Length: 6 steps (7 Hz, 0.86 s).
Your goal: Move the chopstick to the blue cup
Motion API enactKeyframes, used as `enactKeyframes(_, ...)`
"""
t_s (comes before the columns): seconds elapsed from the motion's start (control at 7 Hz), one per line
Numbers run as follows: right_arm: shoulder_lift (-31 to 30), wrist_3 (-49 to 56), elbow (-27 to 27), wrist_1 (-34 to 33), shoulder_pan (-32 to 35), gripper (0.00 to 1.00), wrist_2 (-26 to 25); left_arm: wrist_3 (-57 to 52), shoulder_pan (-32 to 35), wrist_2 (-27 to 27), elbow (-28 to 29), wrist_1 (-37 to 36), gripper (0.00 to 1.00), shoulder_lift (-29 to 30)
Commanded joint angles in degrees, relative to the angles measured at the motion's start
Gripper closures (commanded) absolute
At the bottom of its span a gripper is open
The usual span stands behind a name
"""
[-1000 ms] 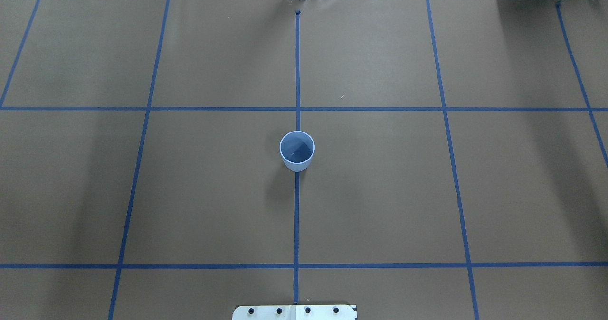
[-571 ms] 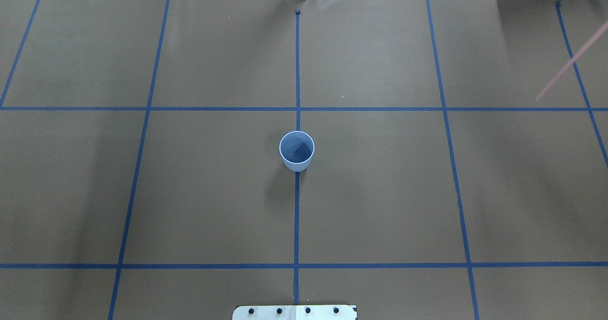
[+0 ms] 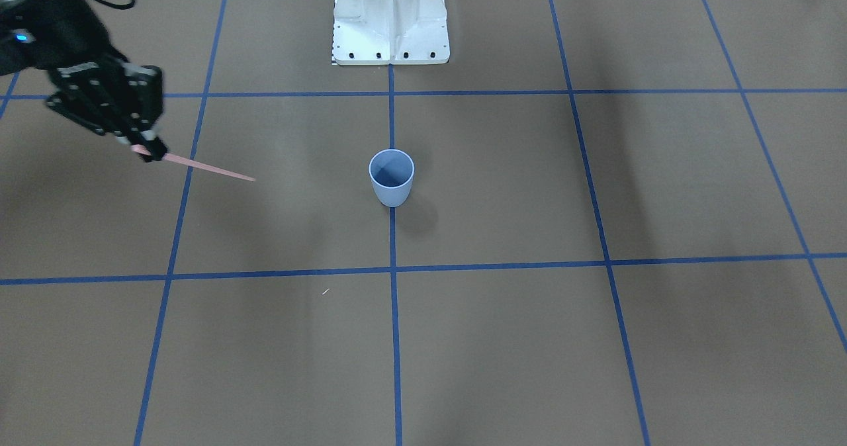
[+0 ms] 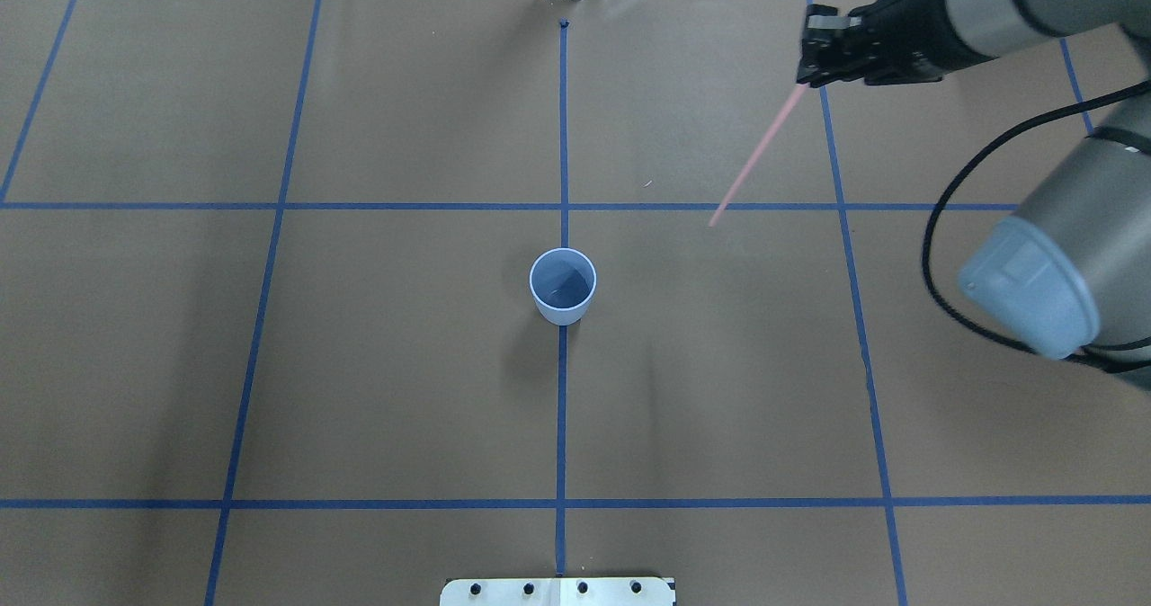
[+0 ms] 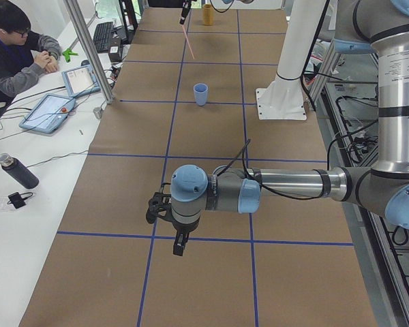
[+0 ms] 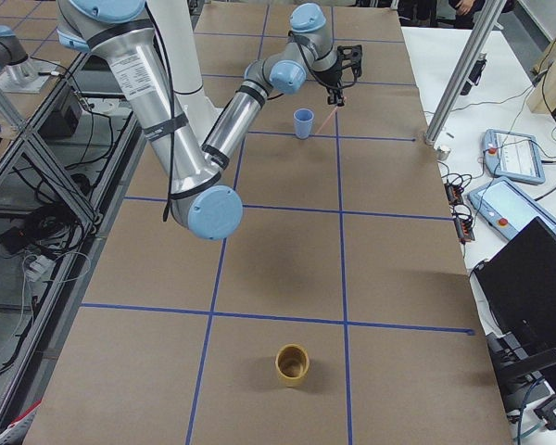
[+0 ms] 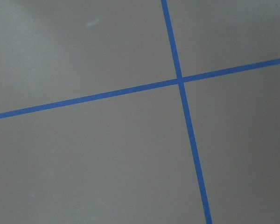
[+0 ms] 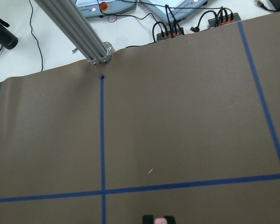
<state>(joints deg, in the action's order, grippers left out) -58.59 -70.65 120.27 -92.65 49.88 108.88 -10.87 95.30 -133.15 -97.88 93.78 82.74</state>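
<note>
Right hand (image 4: pixel 805 77) holds chopstick (image 4: pixel 756 156) — cup (image 4: pixel 563 311) apart.

Right gripper (image 4: pixel 801 79) clamped on the chopstick (image 4: pixel 755 157), aloft over the worktop's right half. Left gripper (image 5: pixel 180 246) points down; jaws unreadable.

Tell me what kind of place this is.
Likely a robotics lab data-collection cell: UR arms on a pedestal, tabletop papered brown with a blue tape grid, and a person seated beside teach pendants.
</note>
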Motion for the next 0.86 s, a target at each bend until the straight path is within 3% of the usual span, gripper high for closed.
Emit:
enactKeyframes(0.0, 12.3, -9.9, -1.5, -14.4, -12.4, 1.0, -15.2, 0.1, 0.0, 0.0, 0.3, 0.0, 0.02, -0.4)
enactKeyframes(0.29, 20.2, -12.0, -7.4, -20.4, -13.7, 1.0, -17.0, 0.0, 0.0, 0.0, 0.3, 0.5, 0.02, -1.3)
enactKeyframes(0.43, 20.6, -12.1, -9.1, -21.0, -16.6, 1.0, -21.6, 0.0, 0.0, 0.0, 0.3, 0.5, 0.02, -1.3)
enactKeyframes(0.71, 21.4, -14.4, -12.1, -21.2, -19.7, 1.0, -24.1, 0.0, -0.1, 0.1, 0.4, 0.5, 0.02, -1.4)
